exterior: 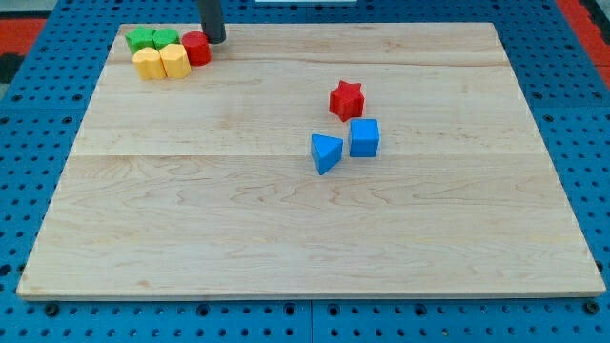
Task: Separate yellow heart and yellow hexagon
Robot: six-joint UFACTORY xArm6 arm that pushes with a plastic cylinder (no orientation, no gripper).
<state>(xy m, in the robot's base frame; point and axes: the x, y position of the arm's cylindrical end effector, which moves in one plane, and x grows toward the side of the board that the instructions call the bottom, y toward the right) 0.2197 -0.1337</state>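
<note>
My tip [213,40] has no jaws, so nothing is gripped; it sits at one o'clock of the red cylinder block [197,48]. The yellow heart block [148,64] touches the yellow, probably hexagonal, block [174,60] at its three o'clock, below two green blocks [152,39].

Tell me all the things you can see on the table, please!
green blocks: 2, green, top left corner, side by side, shapes unclear
yellow heart: 1, yellow, below the green ones
yellow hexagon: 1, yellow, touching the heart's right side
red cylinder: 1, red, right of the hexagon
red star: 1, red, right of centre
blue cube: 1, blue, below the star
blue triangle: 1, blue, left of the cube
wooden board: 1, light wood
my tip: 1, dark, just above-right of the red cylinder
</note>
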